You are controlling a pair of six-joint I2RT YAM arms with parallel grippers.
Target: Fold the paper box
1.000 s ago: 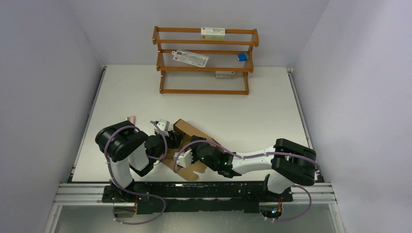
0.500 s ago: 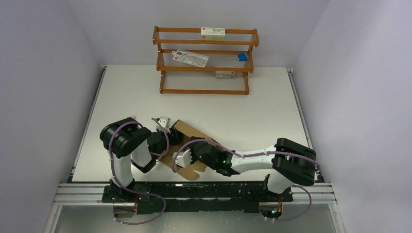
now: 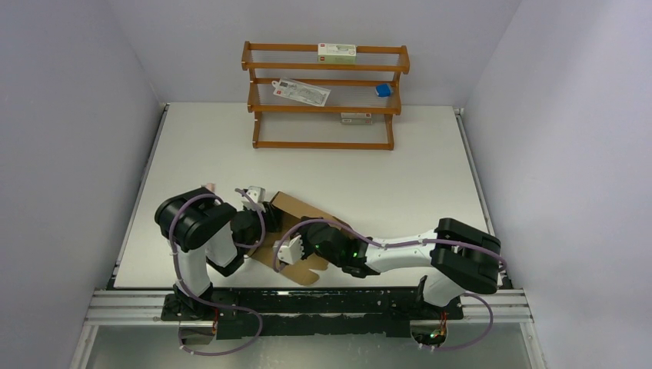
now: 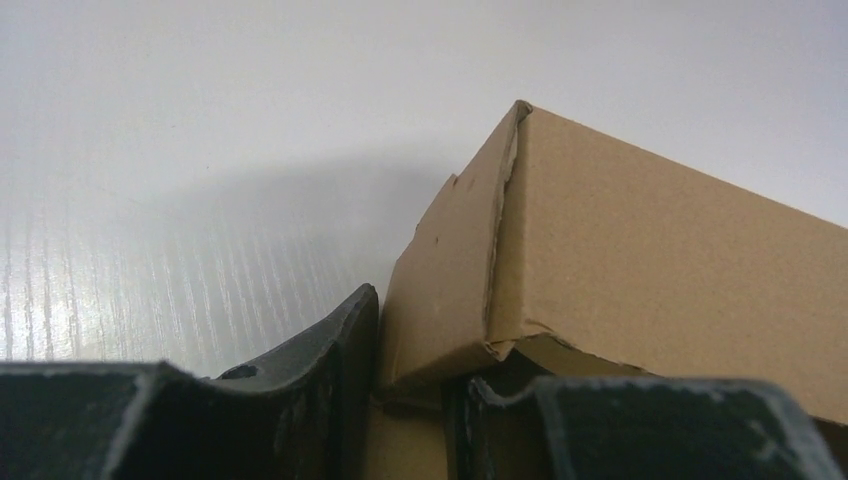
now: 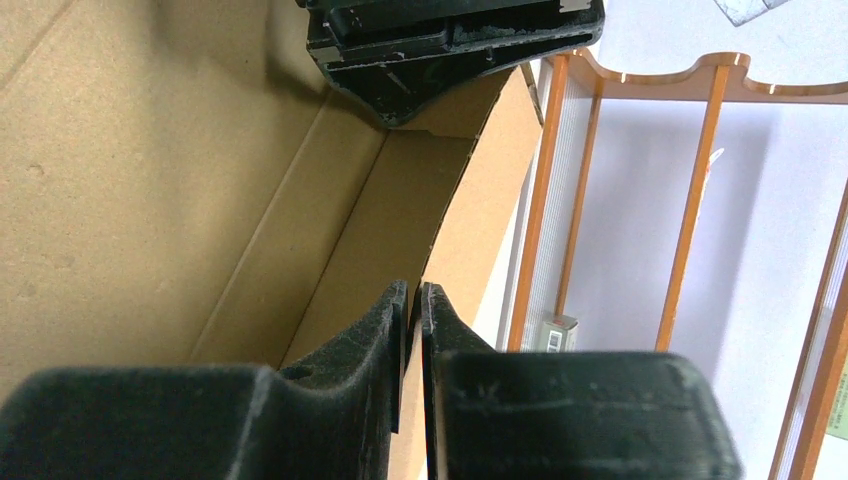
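Note:
The paper box (image 3: 296,207) is plain brown cardboard, partly folded, lying near the table's front between both arms. My left gripper (image 3: 257,201) is at its far-left corner. In the left wrist view the left gripper (image 4: 415,350) has a finger on each side of the box's (image 4: 650,240) corner flap, pressing on it. My right gripper (image 3: 286,250) is at the box's far side. The right wrist view shows that gripper (image 5: 415,290) shut on the thin edge of a raised wall, with the box's inside (image 5: 150,180) to the left and the left gripper's fingers (image 5: 450,40) at the top.
A wooden rack (image 3: 323,96) stands at the back of the table with white cartons and a small blue item (image 3: 383,90) on its shelves. Its orange uprights (image 5: 560,200) show behind the box wall. A small pink object (image 3: 207,187) lies by the left arm.
The left gripper's jaws have narrowed onto the box corner, and the left arm has shifted slightly. The right gripper has kept its hold on the wall and edged left.

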